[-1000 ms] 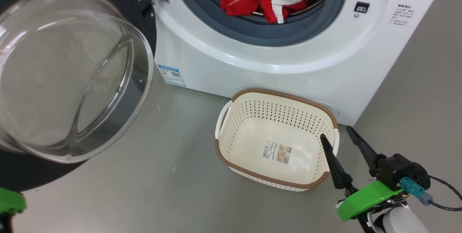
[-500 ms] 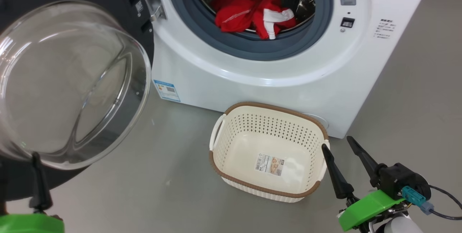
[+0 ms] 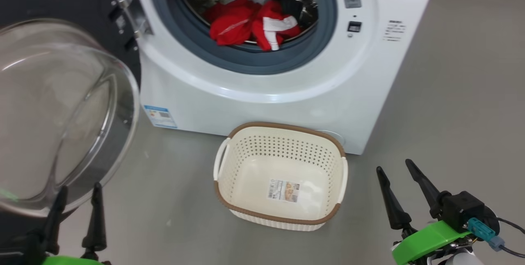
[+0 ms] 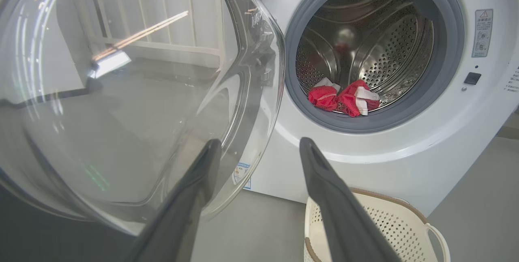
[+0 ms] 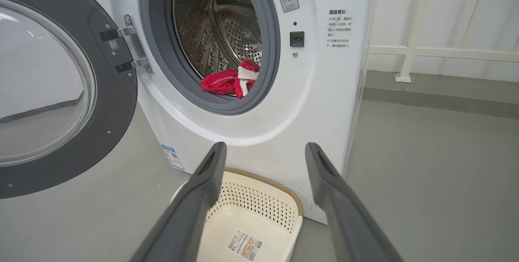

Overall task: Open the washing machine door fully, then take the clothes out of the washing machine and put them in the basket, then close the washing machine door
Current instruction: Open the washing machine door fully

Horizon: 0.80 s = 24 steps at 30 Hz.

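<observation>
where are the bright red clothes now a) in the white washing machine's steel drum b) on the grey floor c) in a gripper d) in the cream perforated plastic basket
a: the bright red clothes lie in the steel drum of the white washing machine; the cream perforated plastic basket holds none.

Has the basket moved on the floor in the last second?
No. The basket still sits before the washing machine, right of its blue label; the camera shifted, not the basket.

washing machine door (image 3: 53, 113): cut off at left edge | sticker (image 3: 284, 191): print too small to read
</observation>
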Available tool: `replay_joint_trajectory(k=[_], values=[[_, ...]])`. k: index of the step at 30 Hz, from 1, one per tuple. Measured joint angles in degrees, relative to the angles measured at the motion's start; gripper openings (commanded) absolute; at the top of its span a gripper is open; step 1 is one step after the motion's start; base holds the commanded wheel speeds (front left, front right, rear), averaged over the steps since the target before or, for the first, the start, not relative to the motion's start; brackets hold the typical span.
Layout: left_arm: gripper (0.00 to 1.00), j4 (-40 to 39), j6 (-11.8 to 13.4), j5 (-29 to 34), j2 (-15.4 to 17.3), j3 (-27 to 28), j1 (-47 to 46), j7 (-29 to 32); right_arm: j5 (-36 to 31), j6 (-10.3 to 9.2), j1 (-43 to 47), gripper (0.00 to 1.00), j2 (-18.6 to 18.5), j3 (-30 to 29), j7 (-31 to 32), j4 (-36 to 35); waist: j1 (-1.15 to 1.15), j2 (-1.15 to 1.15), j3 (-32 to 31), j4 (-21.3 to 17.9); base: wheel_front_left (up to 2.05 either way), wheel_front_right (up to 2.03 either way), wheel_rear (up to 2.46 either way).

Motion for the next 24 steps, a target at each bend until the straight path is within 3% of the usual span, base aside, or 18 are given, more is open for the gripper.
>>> replay_joint_trajectory(k=[6,24], values=[[1.00,-2.2,0.0,-1.5,1.2,-4.3,0.5,0.0,0.0,0.00,0.5,1.00,0.2,-1.6,0.0,-0.8,0.00,0.00,0.2,-3.4,0.00,0.00,0.00],[1.00,-4.4,0.0,-3.5,2.0,-9.3,1.6,0.0,0.0,0.00,1.4,1.00,1.3,-4.1,0.0,-2.6,0.00,0.00,1.2,-11.7,0.00,0.00,0.00]])
